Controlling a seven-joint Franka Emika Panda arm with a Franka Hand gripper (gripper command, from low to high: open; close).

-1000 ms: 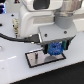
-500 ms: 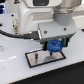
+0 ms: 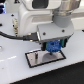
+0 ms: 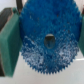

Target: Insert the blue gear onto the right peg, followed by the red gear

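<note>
The blue gear hangs just above the grey black-bordered plate, over the part of the plate toward the exterior view's right, and my gripper is shut on it. In the wrist view the blue gear fills most of the picture, lying flat with its centre hole showing dark. Green finger pads press against its toothed rim on two opposite sides. The right peg is too small and too covered by the gear and fingers to make out. The red gear is out of view.
The plate lies on a white table. A black cable runs from the exterior view's left to the side of the grey gripper housing, and the arm's white body blocks the area behind the plate.
The gripper stays shut on the blue gear over the plate. Any movement between the frames is very slight.
</note>
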